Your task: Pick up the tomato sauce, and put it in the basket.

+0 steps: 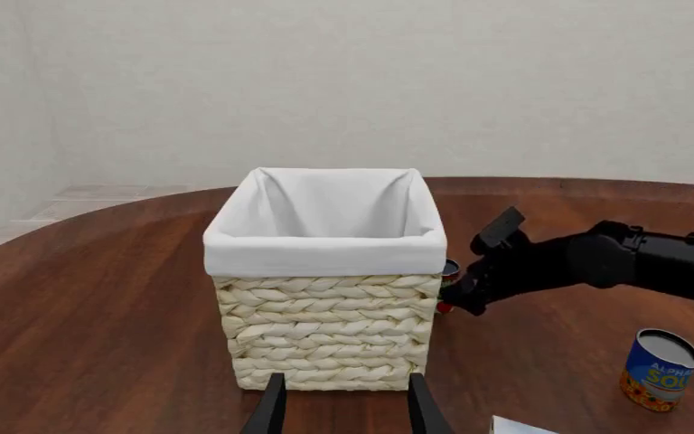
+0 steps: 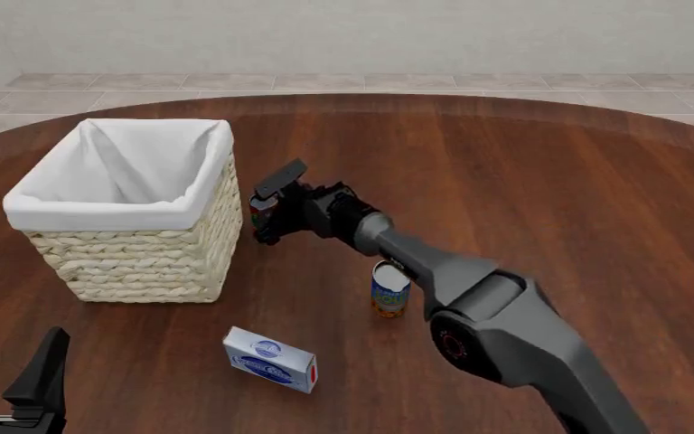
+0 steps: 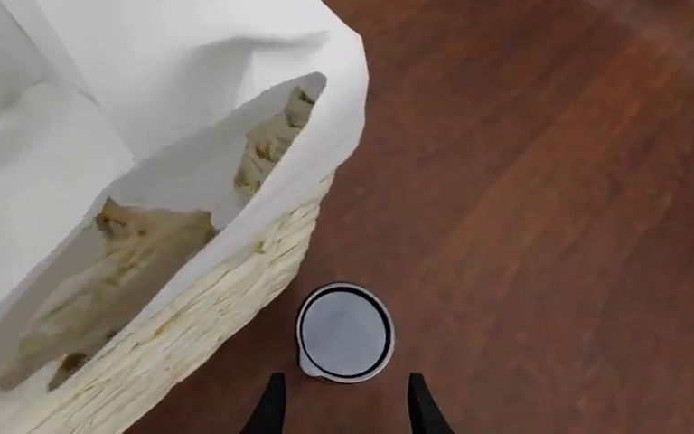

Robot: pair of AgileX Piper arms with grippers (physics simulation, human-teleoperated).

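The right arm's jaws (image 3: 341, 407) hung spread above the small red grey-topped can (image 3: 344, 331), ungrasped beside the pale wicker basket (image 3: 202, 298); lifting remained.

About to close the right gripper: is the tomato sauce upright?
Upright: the tomato sauce shows its round grey top to the right wrist camera, standing beside the basket.

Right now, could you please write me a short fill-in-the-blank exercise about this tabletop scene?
1. The right gripper hovers over the tomato sauce, its fingers ____ and not yet closed on it.
2. The tomato sauce stands on the table just beside the ____.
3. The basket has a ____ cloth liner.
4. The blue-and-white box lies ____ the basket.

Missing words: open; basket; white; outside
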